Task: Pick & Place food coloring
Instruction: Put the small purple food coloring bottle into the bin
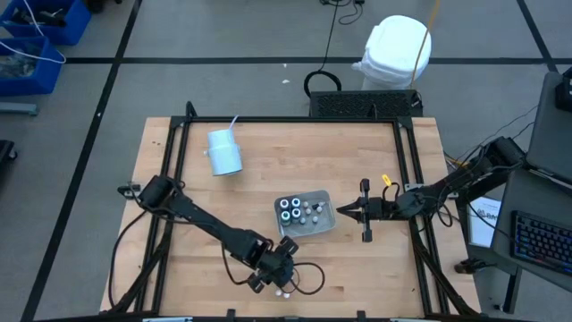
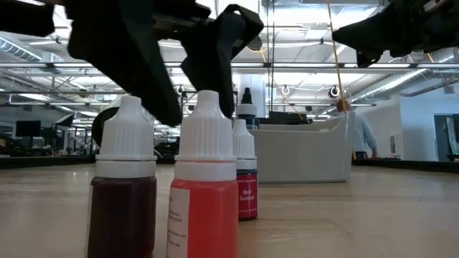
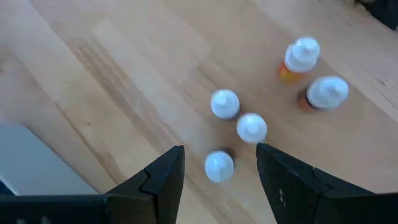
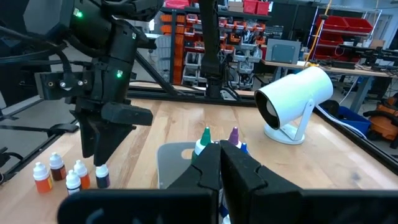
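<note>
Several tiny white-capped food coloring bottles [image 3: 251, 127] stand upright on their bases on the wooden table, near its front edge. Their bodies are red, orange and dark [image 2: 204, 208]. My left gripper [image 3: 219, 149] hangs open just above them, pointing steeply down. One bottle's cap [image 3: 219, 166] shows between its fingertips, untouched. More bottles [image 1: 289, 208] stand in the grey square tray [image 1: 323, 220] at mid-table. My right gripper [image 1: 338, 211] waits shut and level at the tray's right side, holding nothing.
A white lamp with a cord stands on its base at the back left of the table. A black frame [image 1: 295, 120] borders the table. Bare wood lies left of the tray and along the front right.
</note>
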Available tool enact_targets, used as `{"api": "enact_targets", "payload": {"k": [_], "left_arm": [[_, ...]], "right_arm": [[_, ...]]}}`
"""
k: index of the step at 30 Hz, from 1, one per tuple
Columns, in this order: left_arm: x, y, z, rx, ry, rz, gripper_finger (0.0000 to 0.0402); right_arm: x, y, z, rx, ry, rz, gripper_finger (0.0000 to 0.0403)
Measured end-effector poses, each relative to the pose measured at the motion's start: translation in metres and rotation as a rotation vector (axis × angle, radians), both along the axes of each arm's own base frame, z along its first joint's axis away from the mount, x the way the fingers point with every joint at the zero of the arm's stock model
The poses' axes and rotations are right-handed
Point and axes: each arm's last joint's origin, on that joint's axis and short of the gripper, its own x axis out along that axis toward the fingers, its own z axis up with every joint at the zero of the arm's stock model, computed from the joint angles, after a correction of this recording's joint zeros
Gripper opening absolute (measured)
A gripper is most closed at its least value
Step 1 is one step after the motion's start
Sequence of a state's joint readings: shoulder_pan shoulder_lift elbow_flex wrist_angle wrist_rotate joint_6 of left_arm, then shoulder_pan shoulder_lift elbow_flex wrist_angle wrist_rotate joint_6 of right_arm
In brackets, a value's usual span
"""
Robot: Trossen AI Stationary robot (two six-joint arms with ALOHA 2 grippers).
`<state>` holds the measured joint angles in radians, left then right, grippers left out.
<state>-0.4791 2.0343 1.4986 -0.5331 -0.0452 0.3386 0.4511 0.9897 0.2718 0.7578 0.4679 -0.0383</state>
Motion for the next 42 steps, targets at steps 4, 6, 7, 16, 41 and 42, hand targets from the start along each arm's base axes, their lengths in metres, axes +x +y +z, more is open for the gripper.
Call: {"api": "enact_targets", "payload": {"k": [4, 6, 7, 16, 41, 42], "left_arm": [[0.0, 0.001, -0.004, 0.027, 0.007, -0.023, 0.0205], [0.001, 0.0, -0.004, 0.034, -0.006, -0.045, 0.0205], [0.001, 0.0, -0.004, 0.037, -0.01, -0.053, 0.0205], [-0.001, 0.004, -0.005, 0.095, 0.009, -0.133, 0.0205], [-0.01, -0.011, -0.005, 0.221, -0.03, -0.232, 0.0205], [-0.01, -0.012, -0.005, 0.215, -0.034, -0.237, 0.0205]], "right_arm": [[0.0, 0.0, 0.0, 0.0, 0.001, 0.0, 0.0004], [0.0, 0.0, 0.0, -0.002, 0.003, 0.0, 0.0004], [0.0, 0.0, 0.0, -0.001, 0.003, 0.0, 0.0004], [0.0, 0.0, -0.001, -0.002, 0.006, 0.0, 0.0004], [0.001, 0.0, -0.002, 0.028, 0.012, -0.004, 0.0004], [0.001, 0.0, -0.003, 0.024, 0.017, -0.004, 0.0004]]}}
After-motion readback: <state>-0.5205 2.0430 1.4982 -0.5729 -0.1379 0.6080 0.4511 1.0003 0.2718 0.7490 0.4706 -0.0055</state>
